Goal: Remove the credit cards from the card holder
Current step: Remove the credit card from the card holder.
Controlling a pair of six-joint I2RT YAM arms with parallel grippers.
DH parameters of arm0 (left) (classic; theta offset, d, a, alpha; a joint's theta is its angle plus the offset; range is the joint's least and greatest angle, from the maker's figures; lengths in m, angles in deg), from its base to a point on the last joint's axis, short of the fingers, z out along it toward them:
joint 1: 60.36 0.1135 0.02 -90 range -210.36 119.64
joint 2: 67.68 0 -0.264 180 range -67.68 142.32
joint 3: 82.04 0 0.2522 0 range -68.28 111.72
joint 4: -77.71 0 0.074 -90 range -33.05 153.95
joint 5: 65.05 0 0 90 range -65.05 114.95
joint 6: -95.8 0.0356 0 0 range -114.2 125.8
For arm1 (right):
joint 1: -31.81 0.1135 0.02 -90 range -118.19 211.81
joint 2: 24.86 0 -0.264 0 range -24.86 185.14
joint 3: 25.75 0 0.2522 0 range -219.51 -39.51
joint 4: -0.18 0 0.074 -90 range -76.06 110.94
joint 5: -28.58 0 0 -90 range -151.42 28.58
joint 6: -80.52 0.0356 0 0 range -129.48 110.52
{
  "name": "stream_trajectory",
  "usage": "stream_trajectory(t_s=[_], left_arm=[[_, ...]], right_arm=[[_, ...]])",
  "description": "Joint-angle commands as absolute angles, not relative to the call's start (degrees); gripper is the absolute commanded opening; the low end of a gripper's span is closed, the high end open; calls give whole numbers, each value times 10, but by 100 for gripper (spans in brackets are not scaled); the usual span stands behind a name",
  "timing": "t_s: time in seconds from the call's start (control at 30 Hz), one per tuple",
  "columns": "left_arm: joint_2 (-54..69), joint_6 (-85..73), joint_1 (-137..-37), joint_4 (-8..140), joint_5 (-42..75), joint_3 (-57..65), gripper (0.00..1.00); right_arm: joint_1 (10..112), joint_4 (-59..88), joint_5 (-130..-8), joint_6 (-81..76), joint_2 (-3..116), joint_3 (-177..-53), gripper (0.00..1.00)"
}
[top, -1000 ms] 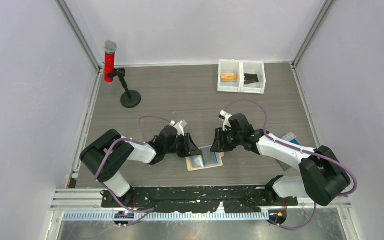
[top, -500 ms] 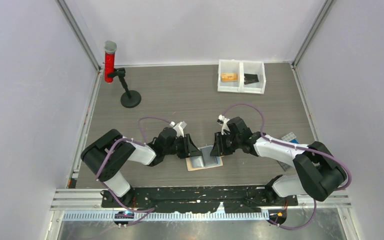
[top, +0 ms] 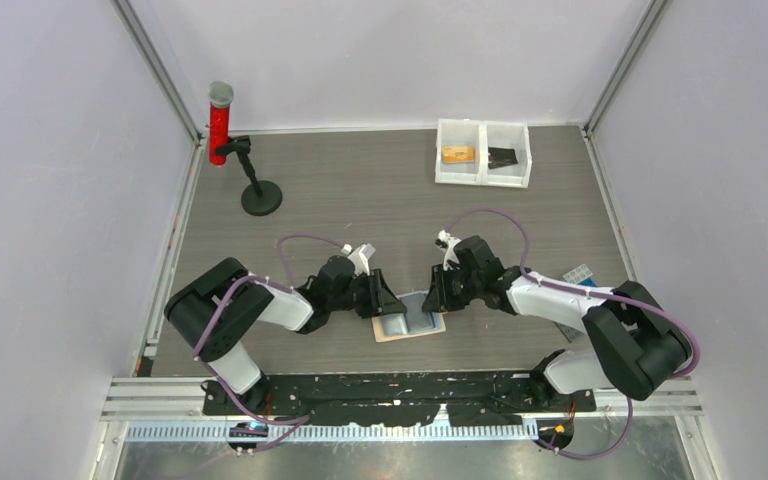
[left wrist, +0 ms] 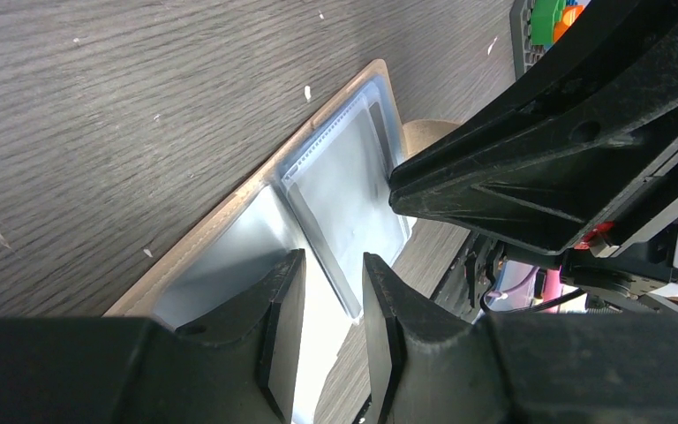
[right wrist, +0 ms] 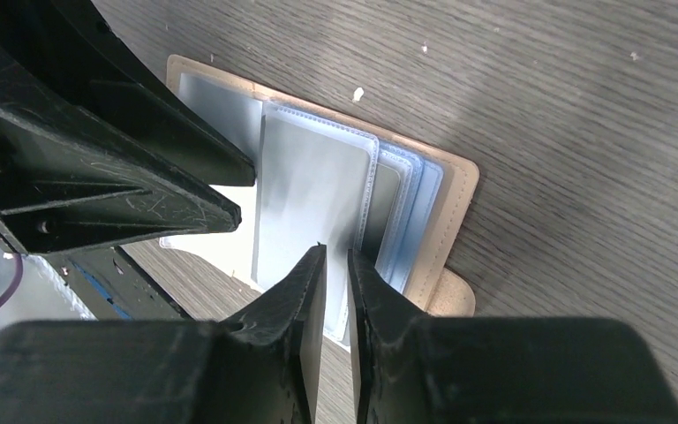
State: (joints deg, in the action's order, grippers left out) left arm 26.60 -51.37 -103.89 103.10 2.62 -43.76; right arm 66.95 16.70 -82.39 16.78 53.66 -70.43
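The tan card holder [top: 438,325] lies open on the table between both arms, its glossy grey-blue pockets [right wrist: 309,194] facing up. A dark card edge [right wrist: 390,210] shows inside a clear sleeve. My left gripper [top: 384,301] hangs over the holder's left half [left wrist: 221,265] with its jaws slightly apart and nothing between them. My right gripper [top: 433,297] has its jaws almost together, tips resting on the top sleeve near its right edge [right wrist: 364,203]. The snap tab [right wrist: 455,299] sticks out beside the right fingers.
A white two-compartment bin [top: 483,176] stands at the back right, with an orange-tan block [top: 457,154] on the left and dark flat cards [top: 503,156] on the right. A red cylinder [top: 220,128] and black stand [top: 260,198] are back left. A grey-blue object [top: 578,273] lies under the right arm.
My right gripper has moved down onto the holder's right side. My left gripper has barely moved. The holder has stayed in place.
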Motion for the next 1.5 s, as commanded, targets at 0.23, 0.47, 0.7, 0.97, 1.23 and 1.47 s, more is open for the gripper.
stream_trajectory(t_s=[0.23,0.47,0.7,0.97,1.23,1.47], left_arm=[[268,-512,-1044,1050,24,-443,32],[265,-515,-1046,1053,24,-448,30],[260,-516,-1047,1051,20,-448,29],[256,-526,-1059,1053,24,-445,30],[216,-521,-1059,1016,33,-444,30],[164,-501,-1059,950,52,-442,29]], right_arm=[[675,150,-820,180,538,-669,16],[675,108,-869,196,518,-662,20],[675,53,-908,222,538,-657,29],[675,17,-923,247,522,-656,30],[675,126,-822,210,479,-692,32],[675,177,-812,192,472,-688,34]])
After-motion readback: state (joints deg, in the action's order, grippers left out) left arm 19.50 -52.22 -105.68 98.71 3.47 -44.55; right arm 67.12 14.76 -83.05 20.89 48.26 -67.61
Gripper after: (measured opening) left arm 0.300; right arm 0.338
